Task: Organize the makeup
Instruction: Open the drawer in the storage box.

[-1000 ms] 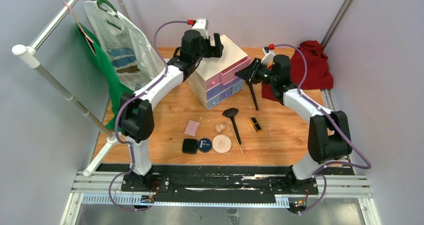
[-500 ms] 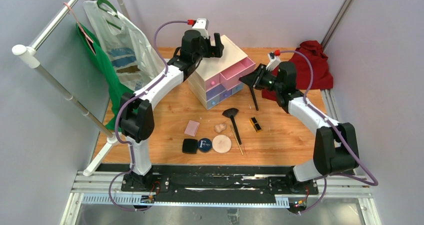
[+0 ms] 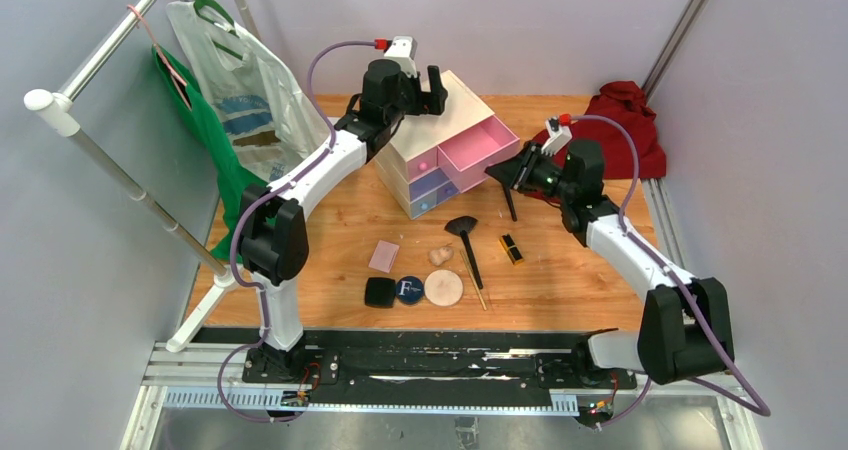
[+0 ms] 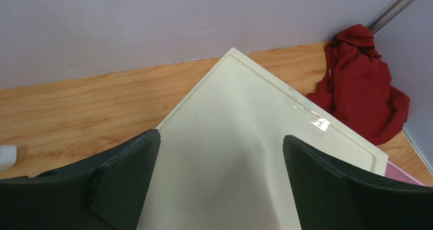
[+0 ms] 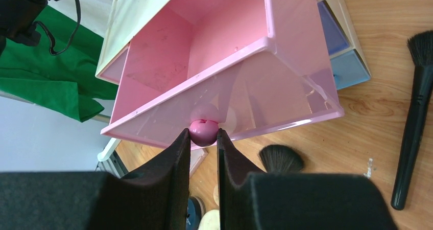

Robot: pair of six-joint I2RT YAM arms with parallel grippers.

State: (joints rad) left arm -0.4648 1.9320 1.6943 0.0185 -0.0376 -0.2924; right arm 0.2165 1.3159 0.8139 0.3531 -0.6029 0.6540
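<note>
The makeup lies loose on the wooden table: a black square compact (image 3: pixel 379 292), a navy round compact (image 3: pixel 408 290), a beige puff (image 3: pixel 443 288), a pink square (image 3: pixel 384 256), a sponge (image 3: pixel 439 256), a fan brush (image 3: pixel 466 242), a second brush (image 3: pixel 508 202), a pencil (image 3: pixel 475 288) and a black-gold lipstick (image 3: pixel 512 249). Behind them stands the cream chest (image 3: pixel 445 105), its top pink drawer (image 5: pixel 230 51) pulled out and empty. My right gripper (image 5: pixel 204 133) is shut on that drawer's pink knob (image 5: pixel 204 128). My left gripper (image 4: pixel 220 138) is open, its fingers spread over the chest's cream top (image 4: pixel 240 117).
A purple drawer (image 5: pixel 329 28) and a blue drawer (image 5: pixel 352 69) sit closed under the pink one. A red cloth (image 3: pixel 625 130) lies at the back right. Green and white bags (image 3: pixel 230 90) hang from a rack (image 3: pixel 110 160) on the left.
My right gripper has drawn back to the right and nearer, pulling the pink drawer out of the chest. The left arm has not moved.
</note>
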